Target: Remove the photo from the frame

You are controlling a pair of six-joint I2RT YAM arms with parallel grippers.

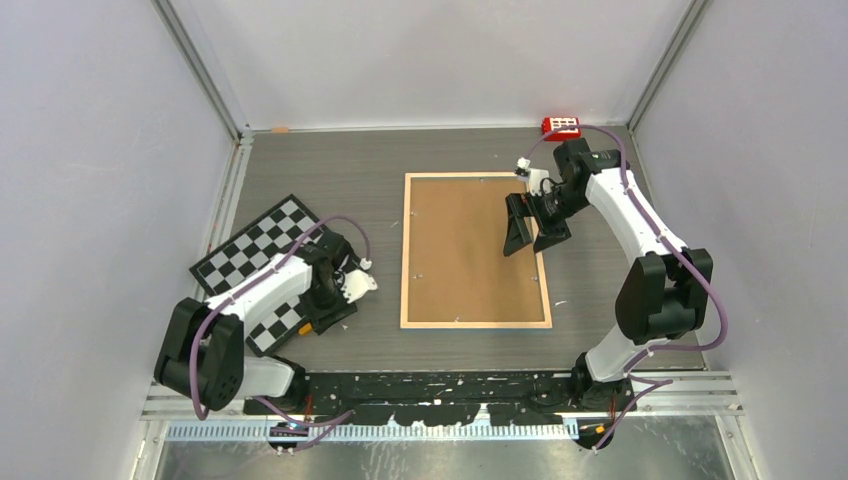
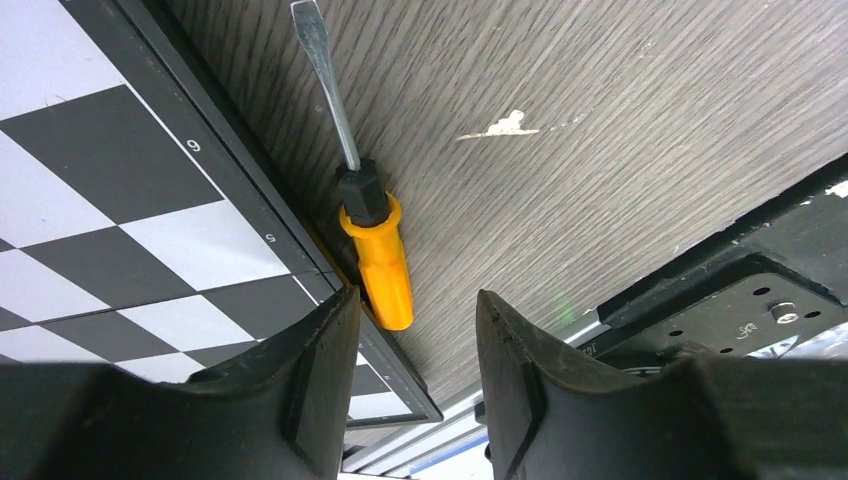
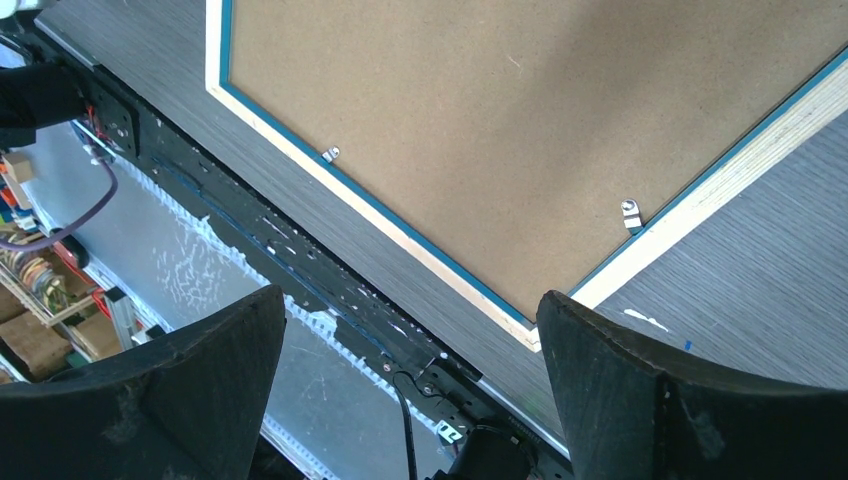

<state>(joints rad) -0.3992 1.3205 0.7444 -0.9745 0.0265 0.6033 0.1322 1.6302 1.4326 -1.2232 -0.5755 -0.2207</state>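
Reaching over the frame (image 1: pixel 460 265), the right arm (image 1: pixel 636 216) holds its jaws wide

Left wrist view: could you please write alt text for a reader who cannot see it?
An orange-handled screwdriver lies on the grey table, along the edge of a black-and-white chequered board. The left hand fills the foreground, its two black fingers apart and holding nothing.
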